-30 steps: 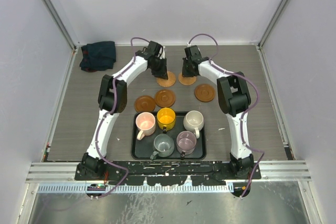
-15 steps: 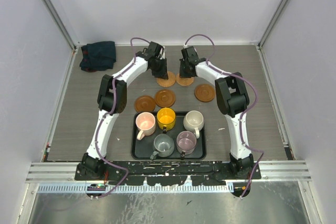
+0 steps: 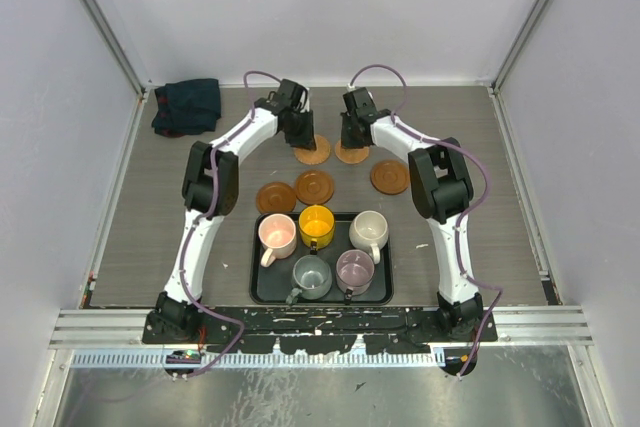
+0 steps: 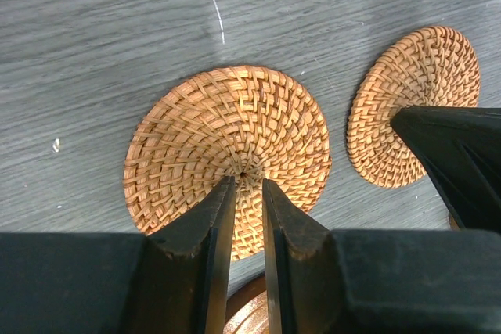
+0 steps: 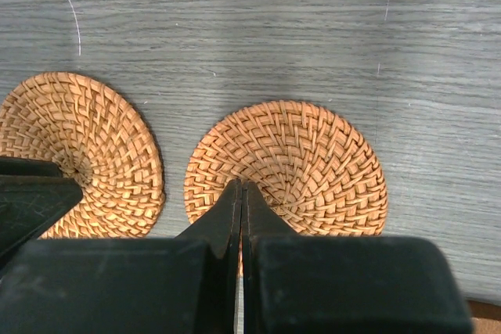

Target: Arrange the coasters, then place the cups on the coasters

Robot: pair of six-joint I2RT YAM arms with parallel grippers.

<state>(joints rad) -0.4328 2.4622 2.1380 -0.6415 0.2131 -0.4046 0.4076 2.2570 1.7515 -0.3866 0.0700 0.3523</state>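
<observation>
Two woven orange coasters lie side by side at the back of the table. My left gripper (image 3: 298, 133) (image 4: 249, 185) rests its tips on the centre of the left coaster (image 3: 313, 152) (image 4: 227, 146), jaws a narrow gap apart with nothing between them. My right gripper (image 3: 351, 135) (image 5: 242, 187) is shut, its tips pressing on the right coaster (image 3: 352, 154) (image 5: 297, 158). Three darker coasters lie nearer: one on the right (image 3: 390, 176) and two (image 3: 314, 186) (image 3: 276, 197) before the tray. The pink (image 3: 277, 235), yellow (image 3: 316, 222), cream (image 3: 369, 229), grey (image 3: 311, 274) and mauve (image 3: 354, 268) cups stand in the tray.
The black tray (image 3: 258, 292) sits at the near middle between the arm bases. A dark folded cloth (image 3: 187, 105) lies at the back left corner. White walls close the table on three sides.
Both grippers have shifted slightly to the left, and the two woven coasters under their tips have slid that way with them. The cups have not moved.
</observation>
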